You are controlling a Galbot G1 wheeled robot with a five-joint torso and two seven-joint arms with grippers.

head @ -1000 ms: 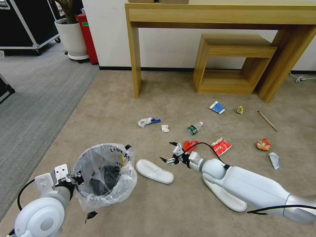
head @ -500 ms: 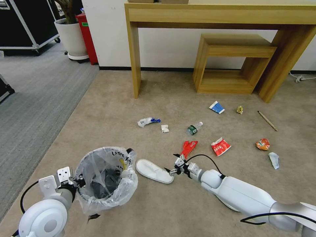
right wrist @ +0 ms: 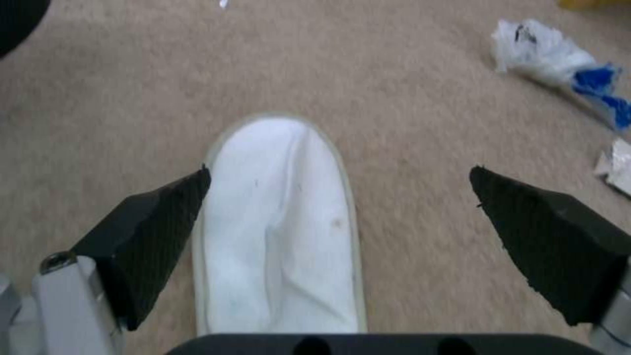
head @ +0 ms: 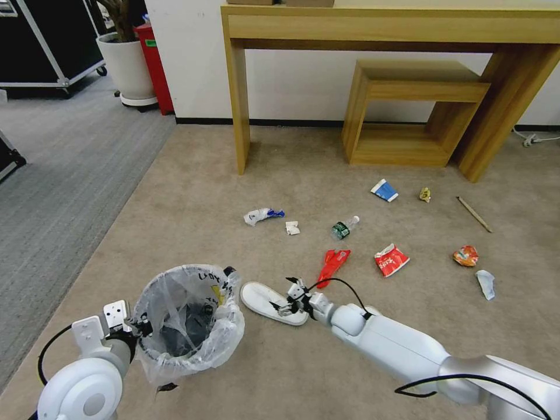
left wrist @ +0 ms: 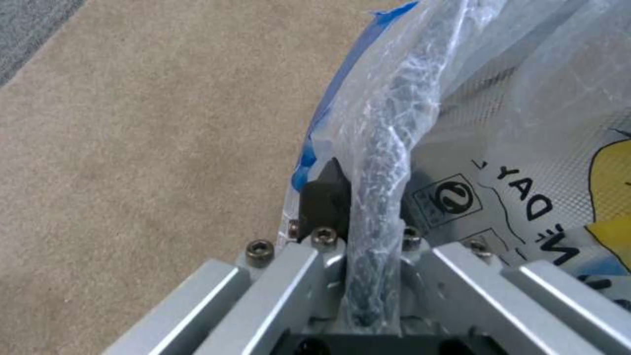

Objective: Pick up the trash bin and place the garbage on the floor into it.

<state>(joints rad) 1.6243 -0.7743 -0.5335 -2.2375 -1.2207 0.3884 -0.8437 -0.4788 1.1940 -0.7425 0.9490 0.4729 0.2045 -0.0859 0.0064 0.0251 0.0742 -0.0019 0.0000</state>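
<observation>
A wooden console table (head: 385, 26) is set against a white wall (head: 291, 81) at twelve o'clock; grey carpet (head: 52, 175) is seen at nine.

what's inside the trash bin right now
The trash bin, held at its rim by the left end effector, shows its crinkly liner with a yellow print and something dark at the bottom; the folds cover the rest.

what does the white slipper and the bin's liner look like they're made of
The white slipper looks like soft matte fabric: it creases gently and has a stitched edge. The trash bin's liner looks like thin translucent plastic film, glossy and crinkled, with print showing through.
</observation>
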